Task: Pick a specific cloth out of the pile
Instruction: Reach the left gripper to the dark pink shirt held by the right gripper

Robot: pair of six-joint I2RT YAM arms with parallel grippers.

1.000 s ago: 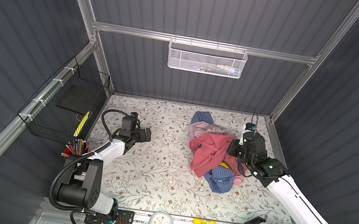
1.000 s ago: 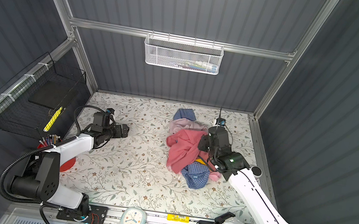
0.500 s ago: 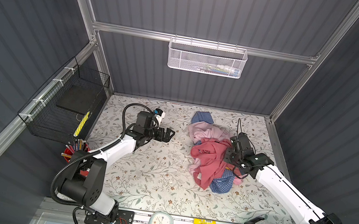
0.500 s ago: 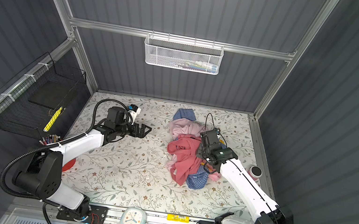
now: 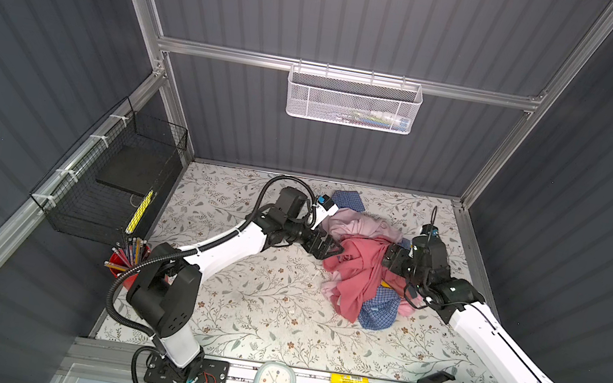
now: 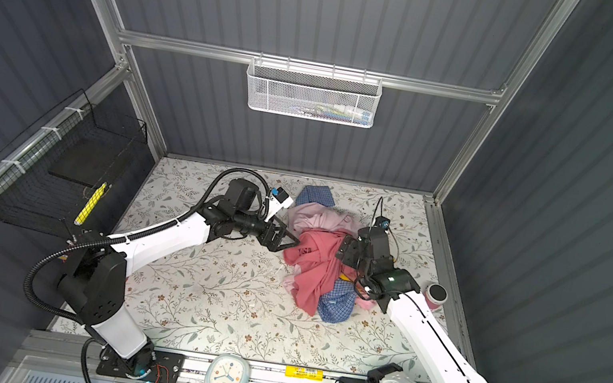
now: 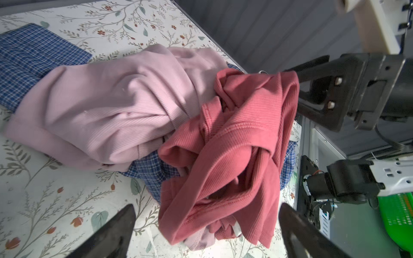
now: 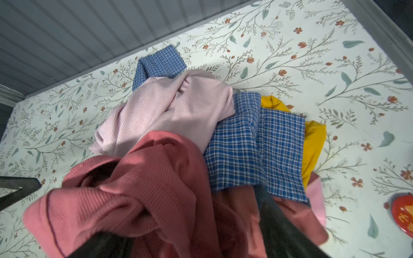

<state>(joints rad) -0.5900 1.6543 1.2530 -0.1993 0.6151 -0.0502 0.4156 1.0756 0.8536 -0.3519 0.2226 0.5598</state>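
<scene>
Both top views look steeply down from high behind the arms (image 5: 228, 246), covering them and the whole table (image 5: 258, 319). Each wrist view looks close along its own fingers (image 7: 111, 234) at the pile (image 7: 125, 96) from opposite sides; all share the cloth (image 8: 145, 178).

Table (image 5: 256, 302) bare left of the pile (image 5: 362, 277) — left gripper (image 5: 330, 250) and right gripper (image 5: 387, 258) flank it.

Left arm (image 5: 237, 244): stretched low toward centre; left gripper (image 5: 331, 247) jaws spread wide. Right arm (image 5: 491, 337): reaching inward, wrist bent; right gripper (image 5: 386, 256) jaws parted, facing the left gripper
</scene>
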